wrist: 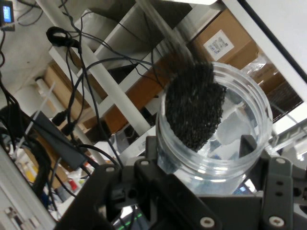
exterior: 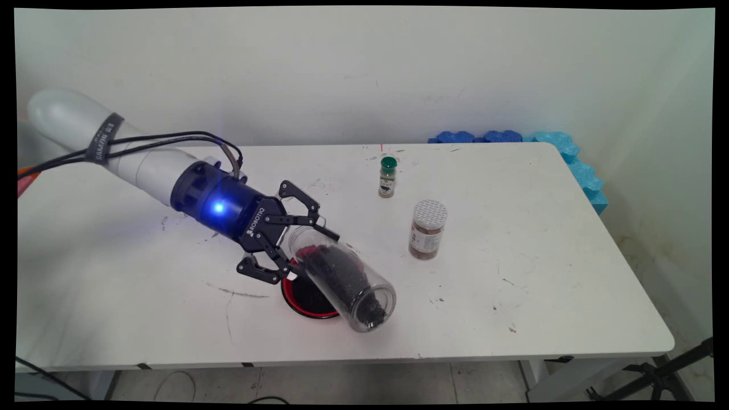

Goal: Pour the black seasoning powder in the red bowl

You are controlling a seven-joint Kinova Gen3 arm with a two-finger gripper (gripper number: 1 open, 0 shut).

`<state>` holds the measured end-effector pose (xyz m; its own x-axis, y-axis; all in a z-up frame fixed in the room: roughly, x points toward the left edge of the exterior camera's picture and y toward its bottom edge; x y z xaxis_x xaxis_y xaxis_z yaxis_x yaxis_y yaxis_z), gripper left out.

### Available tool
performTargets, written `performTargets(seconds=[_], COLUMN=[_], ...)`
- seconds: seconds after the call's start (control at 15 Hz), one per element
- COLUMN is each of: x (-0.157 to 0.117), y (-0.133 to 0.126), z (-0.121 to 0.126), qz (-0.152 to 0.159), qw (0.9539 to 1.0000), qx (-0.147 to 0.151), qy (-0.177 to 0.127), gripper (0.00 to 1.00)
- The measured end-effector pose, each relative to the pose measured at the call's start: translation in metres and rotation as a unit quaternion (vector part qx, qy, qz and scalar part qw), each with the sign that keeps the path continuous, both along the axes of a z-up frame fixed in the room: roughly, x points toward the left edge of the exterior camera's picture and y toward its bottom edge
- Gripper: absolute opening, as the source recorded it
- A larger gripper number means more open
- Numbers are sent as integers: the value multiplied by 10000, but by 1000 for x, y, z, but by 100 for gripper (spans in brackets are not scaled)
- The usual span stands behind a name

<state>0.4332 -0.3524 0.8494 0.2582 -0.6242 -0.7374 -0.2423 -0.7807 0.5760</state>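
Tool [exterior: 300,246] clamped on clear jar [exterior: 347,282] of black grains, jar tilted, mouth at the gripper end over red-rimmed dish [exterior: 293,300]. Two spice bottles [exterior: 427,229] stand well apart, just right of centre on surface [exterior: 541,273].

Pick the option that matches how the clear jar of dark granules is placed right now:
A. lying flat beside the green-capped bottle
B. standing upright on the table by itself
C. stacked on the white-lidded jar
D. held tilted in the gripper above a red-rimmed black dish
D: the gripper is shut on the clear jar, which slants mouth-down over the red-rimmed black dish, its dark granules slid toward the mouth.
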Motion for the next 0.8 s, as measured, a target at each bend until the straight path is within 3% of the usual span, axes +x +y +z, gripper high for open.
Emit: performTargets(seconds=[0.27, 0.53, 0.67, 0.8], x=[-1, -1, 0, 1], y=[-3, -11, -15, -20], z=[1, 4, 6, 10], qz=[-236, -524, -663, -829], qw=[9984, 9911, 9847, 9752], qx=[-508, -1220, -1607, -2042], qy=[-25, -79, -122, -177], gripper=[0, 0, 0, 0])
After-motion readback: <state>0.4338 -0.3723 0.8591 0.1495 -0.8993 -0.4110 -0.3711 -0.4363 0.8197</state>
